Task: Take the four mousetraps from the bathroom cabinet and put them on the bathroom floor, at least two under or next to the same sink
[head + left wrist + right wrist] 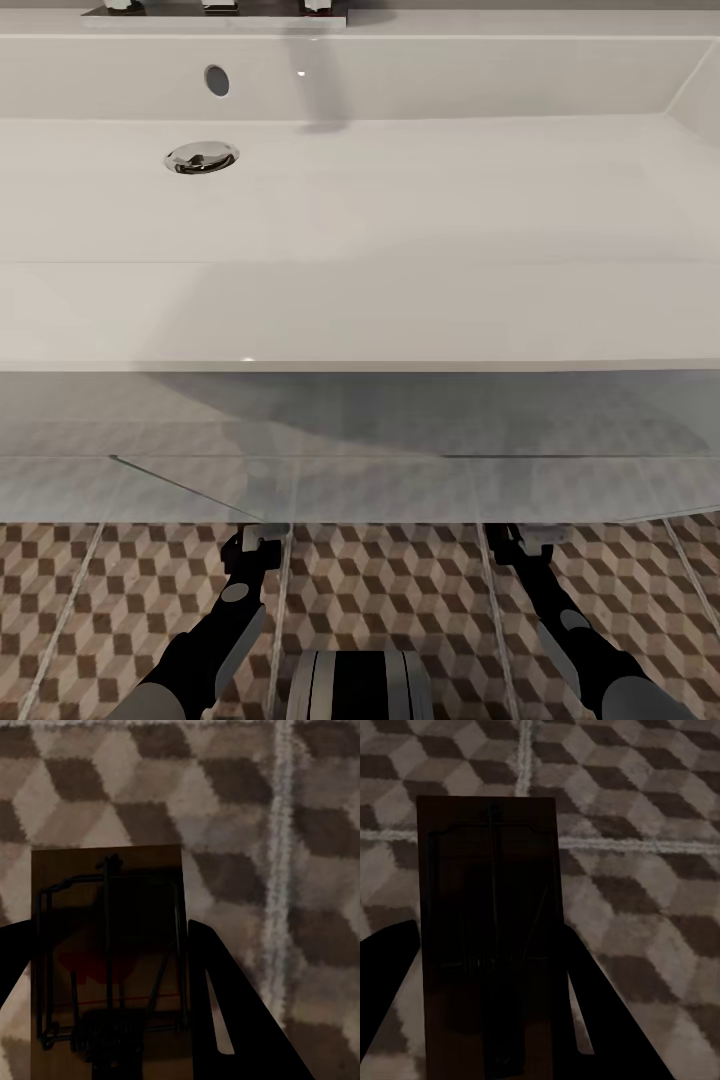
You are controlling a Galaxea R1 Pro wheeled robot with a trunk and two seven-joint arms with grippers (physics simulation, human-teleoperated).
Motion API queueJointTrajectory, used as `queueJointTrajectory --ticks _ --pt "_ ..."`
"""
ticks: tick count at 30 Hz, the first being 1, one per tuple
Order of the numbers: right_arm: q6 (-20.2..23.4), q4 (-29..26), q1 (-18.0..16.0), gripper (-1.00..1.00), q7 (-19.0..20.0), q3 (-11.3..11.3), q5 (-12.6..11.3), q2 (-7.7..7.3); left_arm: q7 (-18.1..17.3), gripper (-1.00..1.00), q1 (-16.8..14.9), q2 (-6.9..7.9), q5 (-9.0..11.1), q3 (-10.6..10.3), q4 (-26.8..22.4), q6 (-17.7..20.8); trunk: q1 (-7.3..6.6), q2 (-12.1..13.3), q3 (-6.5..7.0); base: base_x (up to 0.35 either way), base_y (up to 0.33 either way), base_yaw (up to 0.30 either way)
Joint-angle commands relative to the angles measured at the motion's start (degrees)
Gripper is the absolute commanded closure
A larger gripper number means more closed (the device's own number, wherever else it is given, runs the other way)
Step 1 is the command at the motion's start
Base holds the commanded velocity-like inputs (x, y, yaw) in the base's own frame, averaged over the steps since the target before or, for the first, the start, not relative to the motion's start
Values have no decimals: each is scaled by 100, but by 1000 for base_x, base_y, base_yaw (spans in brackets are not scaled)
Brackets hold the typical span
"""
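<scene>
Head view: white bathroom sink overhead, both arms reaching beneath its front onto cube-patterned bathroom floor; left wrist view: left tool clamped on a mousetrap above tiles; right wrist view: right tool likewise gripping another mousetrap.

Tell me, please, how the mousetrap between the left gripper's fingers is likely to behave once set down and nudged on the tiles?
The mousetrap is a flat wooden board, so it probably lies stable and slides rather than rolls. It looks stiff and light. Its thin wire parts might snag or bend if pushed there.
</scene>
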Motion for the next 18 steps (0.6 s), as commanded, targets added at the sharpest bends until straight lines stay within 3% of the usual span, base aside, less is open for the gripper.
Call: queueJointTrajectory --ticks 1,18 --pt "-1 0 0 100 0 0 0 0 13 100 0 0 -20 -1 0 9 0 0 0 0 0 0" --pt "17 -8 0 100 1 15 26 0 15 100 0 0 -20 2 0 -2 0 0 0 0 0 0"
